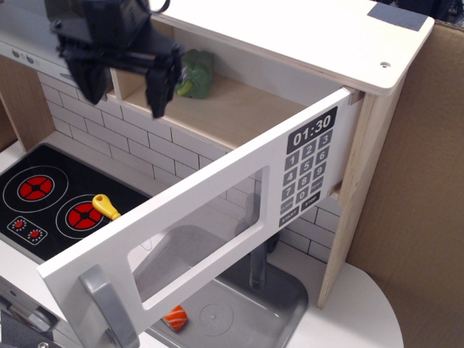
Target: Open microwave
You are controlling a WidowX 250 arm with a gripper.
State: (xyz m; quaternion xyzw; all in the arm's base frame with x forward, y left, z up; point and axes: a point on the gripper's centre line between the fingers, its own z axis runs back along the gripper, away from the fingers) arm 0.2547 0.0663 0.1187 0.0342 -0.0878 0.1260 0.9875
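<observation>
From my single camera I see the pale wooden microwave [290,80], its white windowed door [217,217] swung wide open, a green toy pepper [194,72] inside. My black gripper [122,90] hangs at upper left, jaws apart, empty. Orange sushi piece [175,317] lies in the grey sink [246,312].

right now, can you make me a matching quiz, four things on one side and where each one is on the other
Things:
1. green pepper
2. salmon sushi
3. yellow spatula
4. gripper

Places:
A. in the sink
B. on the stovetop
C. inside the microwave
D. in the air, upper left, above the stovetop

Pairs: 1-C, 2-A, 3-B, 4-D
</observation>
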